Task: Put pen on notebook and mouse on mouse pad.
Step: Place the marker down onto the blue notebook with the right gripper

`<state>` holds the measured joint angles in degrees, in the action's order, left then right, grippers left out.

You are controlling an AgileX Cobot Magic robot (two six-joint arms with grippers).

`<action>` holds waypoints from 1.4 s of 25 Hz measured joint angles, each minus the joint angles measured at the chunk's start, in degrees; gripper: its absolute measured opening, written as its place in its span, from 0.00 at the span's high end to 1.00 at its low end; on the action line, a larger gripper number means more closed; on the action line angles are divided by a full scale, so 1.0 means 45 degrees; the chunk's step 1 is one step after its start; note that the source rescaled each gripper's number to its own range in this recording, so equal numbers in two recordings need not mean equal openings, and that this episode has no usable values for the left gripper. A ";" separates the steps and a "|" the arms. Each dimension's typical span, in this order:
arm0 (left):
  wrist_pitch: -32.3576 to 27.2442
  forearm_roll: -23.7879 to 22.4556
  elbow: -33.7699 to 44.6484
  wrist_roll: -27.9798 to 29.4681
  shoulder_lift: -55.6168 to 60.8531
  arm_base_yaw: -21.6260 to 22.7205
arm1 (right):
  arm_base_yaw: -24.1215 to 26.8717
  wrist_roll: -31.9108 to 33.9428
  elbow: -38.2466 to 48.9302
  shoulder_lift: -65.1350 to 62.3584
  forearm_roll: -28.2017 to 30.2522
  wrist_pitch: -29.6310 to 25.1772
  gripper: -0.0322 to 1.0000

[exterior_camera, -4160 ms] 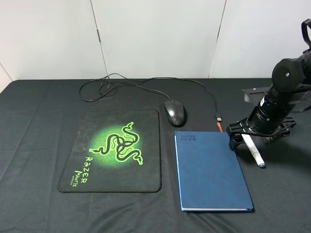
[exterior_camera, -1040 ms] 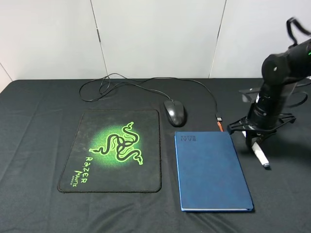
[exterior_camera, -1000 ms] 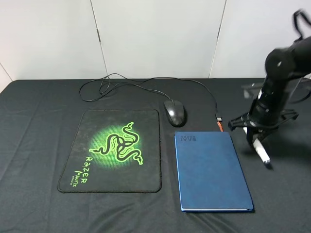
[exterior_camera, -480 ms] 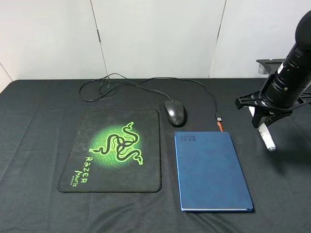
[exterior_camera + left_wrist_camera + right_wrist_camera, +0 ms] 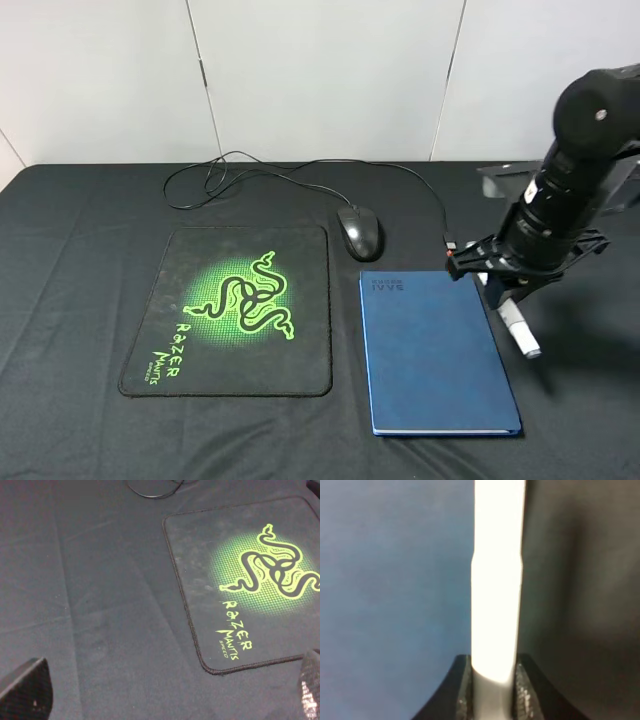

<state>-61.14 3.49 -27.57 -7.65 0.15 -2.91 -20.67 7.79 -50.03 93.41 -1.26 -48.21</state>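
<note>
My right gripper (image 5: 505, 298) is shut on the white pen (image 5: 519, 331), which slants down from it just beyond the right edge of the dark blue notebook (image 5: 435, 350). In the right wrist view the pen (image 5: 497, 580) runs between the fingertips (image 5: 464, 692), with the notebook (image 5: 395, 580) on one side and black cloth on the other. The black mouse (image 5: 360, 232) lies on the cloth behind the notebook, right of the Razer mouse pad (image 5: 235, 305). My left gripper (image 5: 170, 692) is open above the cloth beside the mouse pad (image 5: 250, 580); it is out of the exterior view.
The mouse's thin cable (image 5: 250, 165) loops across the back of the black-clothed table (image 5: 70, 300) and comes forward toward the notebook's far right corner. A white panelled wall stands behind the table.
The right gripper lifted the pen off the cloth right of the notebook, rose toward the back right, and has now come left to the notebook's right edge.
</note>
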 joint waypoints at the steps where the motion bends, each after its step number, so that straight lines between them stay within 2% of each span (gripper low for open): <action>1: 0.0000 0.0000 0.0000 0.0000 0.0000 0.0000 | -0.0255 0.0136 0.0010 0.0000 0.0000 0.0039 0.96; 8: 0.0000 0.0000 0.0000 0.0000 0.0000 0.0000 | -0.2016 0.0976 0.0010 0.0000 -0.0028 0.0774 0.96; 12: 0.0000 0.0000 0.0000 0.0000 0.0000 0.0000 | -0.2577 0.1228 0.0034 0.0000 -0.0052 0.1009 0.96; 20: 0.0000 0.0000 0.0000 0.0000 0.0000 0.0000 | -0.2610 0.1415 0.0110 0.0000 -0.0030 0.1242 0.96; 35: 0.0000 0.0000 0.0000 0.0000 0.0000 0.0000 | -0.2610 0.1900 0.1862 -0.0009 -0.0415 0.3074 0.96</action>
<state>-61.14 3.49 -27.57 -7.65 0.15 -2.91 -32.42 16.34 -41.65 93.37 -3.13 -34.38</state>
